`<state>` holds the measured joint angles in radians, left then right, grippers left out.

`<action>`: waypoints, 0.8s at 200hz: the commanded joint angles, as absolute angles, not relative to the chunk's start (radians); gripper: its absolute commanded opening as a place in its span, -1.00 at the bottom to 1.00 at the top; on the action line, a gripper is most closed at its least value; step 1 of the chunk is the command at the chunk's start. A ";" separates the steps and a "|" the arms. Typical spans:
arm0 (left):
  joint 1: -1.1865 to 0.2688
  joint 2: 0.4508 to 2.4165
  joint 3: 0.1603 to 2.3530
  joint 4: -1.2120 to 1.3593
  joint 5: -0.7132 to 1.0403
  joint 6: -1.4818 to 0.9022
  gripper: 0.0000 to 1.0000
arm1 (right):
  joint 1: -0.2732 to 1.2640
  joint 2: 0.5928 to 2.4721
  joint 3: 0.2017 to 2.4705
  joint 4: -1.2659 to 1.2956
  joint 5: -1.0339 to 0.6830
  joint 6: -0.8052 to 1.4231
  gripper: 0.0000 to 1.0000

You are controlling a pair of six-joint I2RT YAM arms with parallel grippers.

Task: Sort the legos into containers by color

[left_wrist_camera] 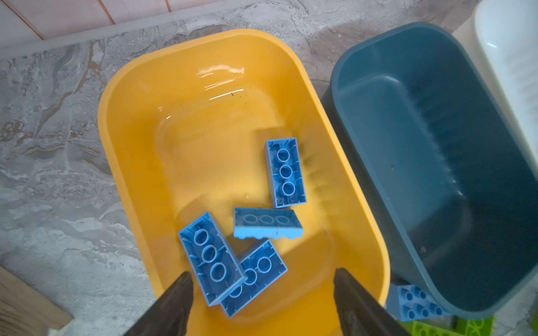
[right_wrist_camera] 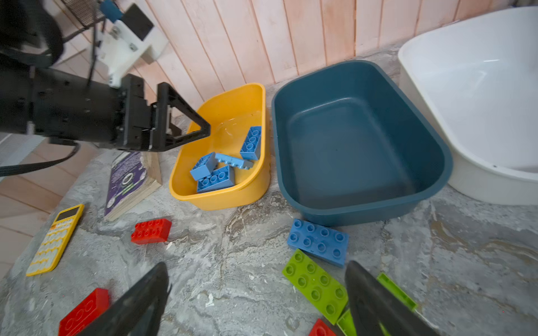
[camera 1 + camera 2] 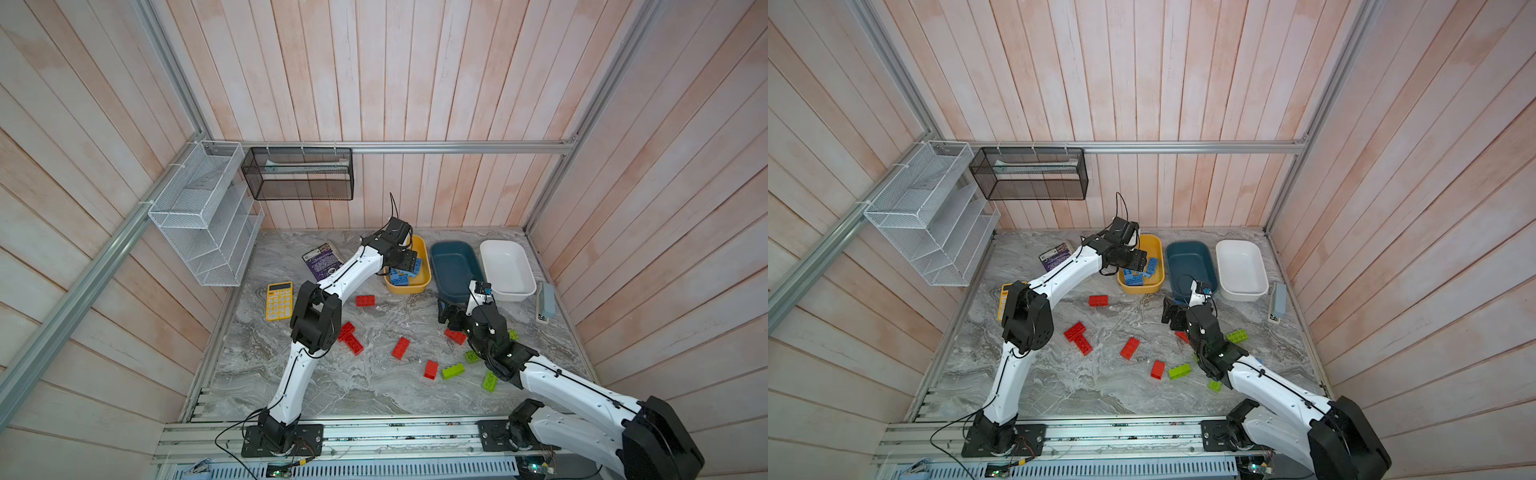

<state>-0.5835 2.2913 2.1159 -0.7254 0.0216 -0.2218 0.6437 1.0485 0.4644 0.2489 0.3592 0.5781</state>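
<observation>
My left gripper (image 1: 263, 291) hangs open over the near end of the yellow tub (image 1: 203, 131), holding nothing. Several blue legos (image 1: 285, 171) lie loose inside that tub. The teal tub (image 3: 453, 266) and the white tub (image 3: 507, 270) stand to its right, both bare inside. My right gripper (image 2: 256, 291) is open low over the table just in front of the teal tub. Beside one of its fingers lie a flat green lego (image 2: 316, 286) and a blue lego (image 2: 318, 245). Several red legos (image 3: 400, 348) and green legos (image 3: 452, 371) are scattered mid-table.
A yellow calculator (image 3: 279, 300) and a purple book (image 3: 322, 259) lie at the left of the table. A grey device (image 3: 545, 301) lies by the right wall. A white wire rack (image 3: 203, 216) and a black mesh basket (image 3: 299, 174) hang on the walls.
</observation>
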 commanded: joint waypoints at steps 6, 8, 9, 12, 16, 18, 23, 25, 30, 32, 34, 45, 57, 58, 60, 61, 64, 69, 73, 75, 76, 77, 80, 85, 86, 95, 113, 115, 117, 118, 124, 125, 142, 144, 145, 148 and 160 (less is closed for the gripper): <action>-0.584 2.098 1.972 -0.674 0.045 -0.232 0.60 | 0.649 1.117 0.583 0.064 0.506 0.696 0.93; -0.584 2.082 1.954 -0.665 0.047 -0.234 0.60 | 0.650 1.123 0.591 0.052 0.511 0.702 0.93; -0.584 2.074 1.945 -0.661 0.047 -0.235 0.60 | 0.650 1.127 0.595 0.046 0.514 0.705 0.93; -0.584 2.049 1.919 -0.648 0.050 -0.237 0.61 | 0.650 1.136 0.607 0.030 0.521 0.716 0.93; -0.584 2.016 1.881 -0.630 0.051 -0.242 0.61 | 0.650 1.149 0.622 0.008 0.532 0.731 0.93; -0.584 1.999 1.862 -0.623 0.051 -0.244 0.61 | 0.650 1.156 0.629 -0.001 0.535 0.737 0.93; -0.585 1.953 1.817 -0.600 0.053 -0.250 0.61 | 0.650 1.172 0.643 -0.021 0.542 0.754 0.92; -0.584 1.940 1.794 -0.591 0.053 -0.253 0.62 | 0.652 1.178 0.648 -0.031 0.543 0.758 0.92; -0.584 1.890 1.743 -0.567 0.054 -0.259 0.62 | 0.652 1.192 0.660 -0.044 0.544 0.768 0.92; -0.584 1.871 1.723 -0.559 0.056 -0.261 0.62 | 0.651 1.198 0.664 -0.048 0.544 0.772 0.92; -0.584 1.852 1.709 -0.550 0.056 -0.264 0.62 | 0.652 1.205 0.668 -0.054 0.543 0.776 0.92; -0.584 1.751 1.593 -0.502 0.059 -0.283 0.62 | 0.653 1.236 0.684 -0.069 0.539 0.788 0.91; -0.584 1.640 1.476 -0.458 0.067 -0.300 0.62 | 0.653 1.276 0.703 -0.085 0.535 0.789 0.90; -0.584 1.634 1.467 -0.455 0.068 -0.301 0.62 | 0.653 1.280 0.705 -0.086 0.535 0.789 0.90; -0.585 1.611 1.449 -0.449 0.069 -0.302 0.62 | 0.652 1.288 0.710 -0.091 0.535 0.788 0.90; -0.585 1.602 1.439 -0.447 0.070 -0.303 0.62 | 0.653 1.292 0.712 -0.094 0.536 0.788 0.90; -0.584 1.575 1.413 -0.442 0.069 -0.307 0.62 | 0.653 1.304 0.720 -0.101 0.538 0.788 0.89; -0.585 1.533 1.372 -0.433 0.068 -0.311 0.63 | 0.654 1.327 0.736 -0.118 0.541 0.788 0.89; -0.584 1.501 1.343 -0.429 0.066 -0.317 0.62 | 0.653 1.344 0.749 -0.128 0.543 0.788 0.89; -0.583 1.485 1.329 -0.428 0.066 -0.320 0.62 | 0.653 1.350 0.755 -0.134 0.545 0.788 0.89; -0.583 1.481 1.323 -0.428 0.065 -0.321 0.62 | 0.653 1.356 0.758 -0.136 0.545 0.788 0.89; -0.583 1.472 1.316 -0.427 0.065 -0.321 0.62 | 0.652 1.359 0.759 -0.137 0.546 0.788 0.89; -0.582 1.449 1.297 -0.428 0.064 -0.323 0.62 | 0.653 1.374 0.769 -0.145 0.547 0.788 0.89; -0.583 1.413 1.266 -0.428 0.064 -0.329 0.62 | 0.653 1.394 0.783 -0.152 0.551 0.790 0.89; -0.582 1.408 1.261 -0.429 0.064 -0.329 0.62 | 0.653 1.399 0.786 -0.154 0.551 0.791 0.89; -0.582 1.341 1.212 -0.431 0.063 -0.336 0.62 | 0.653 1.435 0.806 -0.163 0.554 0.794 0.89; -0.582 1.219 1.119 -0.440 0.065 -0.337 0.62 | 0.652 1.511 0.843 -0.183 0.564 0.819 0.89; -0.581 1.207 1.110 -0.440 0.067 -0.335 0.62 | 0.652 1.517 0.850 -0.187 0.566 0.823 0.90; -0.581 1.194 1.101 -0.440 0.068 -0.334 0.62 | 0.653 1.525 0.853 -0.191 0.568 0.827 0.90; -0.581 1.188 1.096 -0.441 0.070 -0.333 0.62 | 0.653 1.531 0.857 -0.194 0.569 0.829 0.90; -0.581 1.156 1.075 -0.446 0.079 -0.324 0.63 | 0.653 1.557 0.872 -0.206 0.575 0.843 0.91; -0.581 1.151 1.072 -0.447 0.082 -0.323 0.63 | 0.653 1.562 0.874 -0.208 0.576 0.845 0.91; -0.581 1.078 1.027 -0.479 0.090 -0.306 0.63 | 0.650 1.614 0.896 -0.220 0.590 0.873 0.94; -0.581 1.070 1.022 -0.484 0.089 -0.306 0.63 | 0.650 1.619 0.898 -0.219 0.592 0.876 0.94; -0.581 1.067 1.020 -0.486 0.088 -0.305 0.63 | 0.649 1.622 0.898 -0.219 0.593 0.878 0.94; -0.581 1.055 1.015 -0.491 0.087 -0.302 0.63 | 0.649 1.630 0.900 -0.221 0.594 0.881 0.94; -0.581 1.017 0.993 -0.516 0.084 -0.294 0.66 | 0.648 1.663 0.914 -0.220 0.602 0.887 0.95</action>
<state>-0.5831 1.0840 1.0298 -0.4755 0.0708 -0.3161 0.6472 1.6123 0.8822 -0.1627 0.5533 0.8391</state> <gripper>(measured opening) 0.822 0.970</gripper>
